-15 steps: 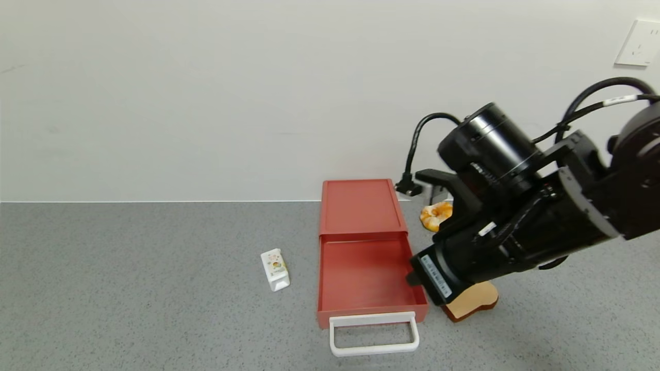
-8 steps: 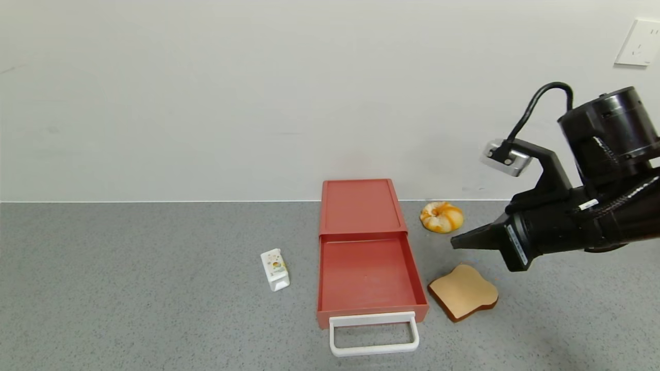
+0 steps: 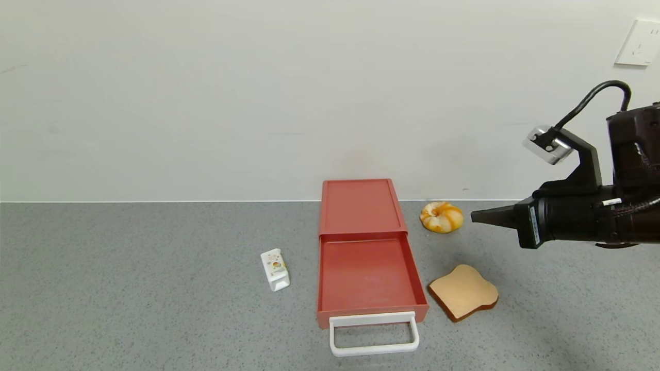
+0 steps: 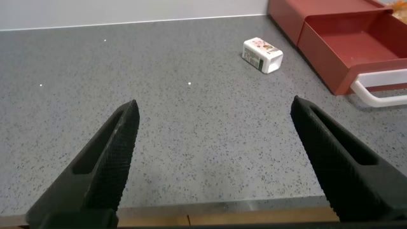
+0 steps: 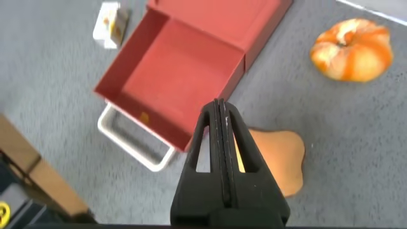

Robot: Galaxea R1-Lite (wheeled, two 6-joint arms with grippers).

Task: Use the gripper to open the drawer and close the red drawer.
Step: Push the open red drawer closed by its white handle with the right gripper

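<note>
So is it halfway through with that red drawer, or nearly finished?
About halfway. Done: the red drawer stands pulled out, its inside bare, its white handle toward the robot. In hand: nothing; the right gripper is shut and empty, in the air above the table near the round bun. Left: pushing the drawer shut. The left gripper hangs open, off to the side.
</note>
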